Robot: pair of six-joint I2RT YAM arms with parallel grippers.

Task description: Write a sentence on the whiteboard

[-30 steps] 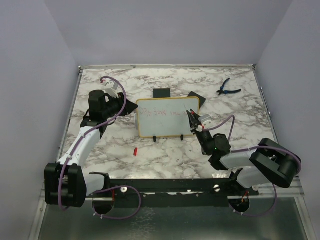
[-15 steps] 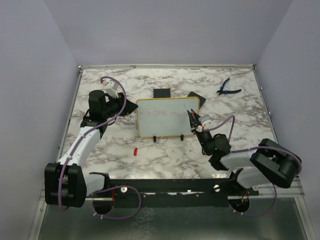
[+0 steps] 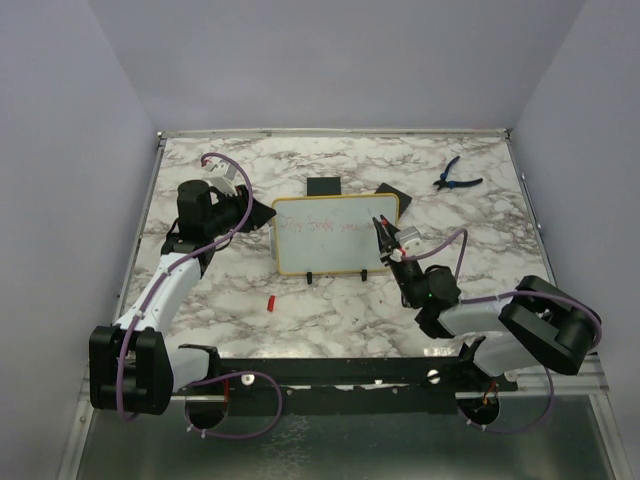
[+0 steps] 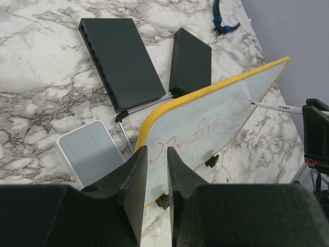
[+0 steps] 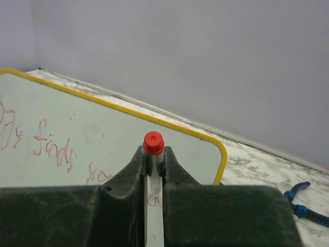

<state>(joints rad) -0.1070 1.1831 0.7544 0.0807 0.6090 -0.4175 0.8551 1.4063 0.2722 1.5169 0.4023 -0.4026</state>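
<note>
2 pincers were engaged: left pincer [image 4: 157, 154] clamped narrow on the whiteboard [image 3: 335, 252] edge, mid-frame on the bench [image 3: 300, 300]; right pincer [image 5: 153, 151] gripped a marker [image 5: 153, 141], tip at the right end of the sentence [image 3: 325, 227]. Mid-writing, I'd say. Next move needed light rightward strokes. 0 containers seen.

Glossy whiteboard [image 3: 335, 240] and plastic marker [image 5: 153, 144] over smooth marble-look table [image 3: 500, 220].

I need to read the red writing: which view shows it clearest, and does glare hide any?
Right wrist view: writing large and sharp, no glare, the right gripper and marker cover part. Left wrist view: legible but slanted, the left gripper dark in front. Top view: tiny and faint on the whiteboard.
</note>
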